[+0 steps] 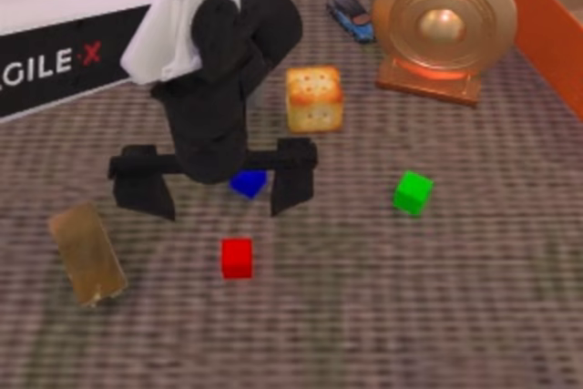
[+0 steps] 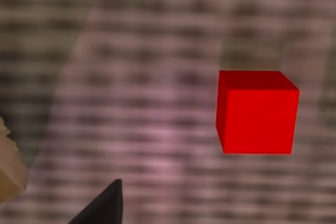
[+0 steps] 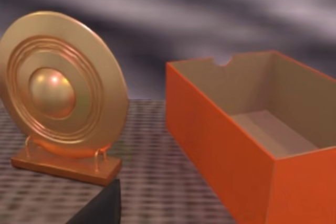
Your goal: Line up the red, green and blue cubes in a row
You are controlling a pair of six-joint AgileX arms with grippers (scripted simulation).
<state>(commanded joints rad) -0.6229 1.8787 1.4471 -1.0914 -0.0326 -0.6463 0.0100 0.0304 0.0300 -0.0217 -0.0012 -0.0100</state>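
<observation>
Left gripper (image 1: 221,190) hangs over the table (image 1: 383,316) left of centre, jaws spread wide, holding nothing. Left finger (image 1: 146,190) and right finger (image 1: 291,187) stand well apart; one dark fingertip (image 2: 102,208) shows in the left wrist view.

Going left to right, relative to that gripper:
- Tan slab (image 1: 87,253): outside the left finger, nearer the front edge, lying tilted on the table.
- Red cube (image 1: 237,258): in front of the gap between the fingers, towards the right finger's side, apart from both. The left wrist view shows it resting flat on the table (image 2: 131,103), untouched (image 2: 257,113).
- Blue cube (image 1: 248,183): between the fingers, just beside the inside of the right finger, partly hidden under the gripper body. Cannot tell if it touches the finger.
- Toast-like block (image 1: 314,97): behind the right finger, apart from it.
- Blue toy car (image 1: 352,17): farther back and right.
- Green cube (image 1: 413,192): well outside the right finger, about level with the blue cube.
- Golden disc on stand (image 1: 442,29): far back right; orange box (image 1: 552,29) beyond it at the table's right edge.

Right arm is not in the top view; its wrist view shows the disc (image 3: 60,95), the open box (image 3: 252,145) and one dark fingertip (image 3: 102,205).
</observation>
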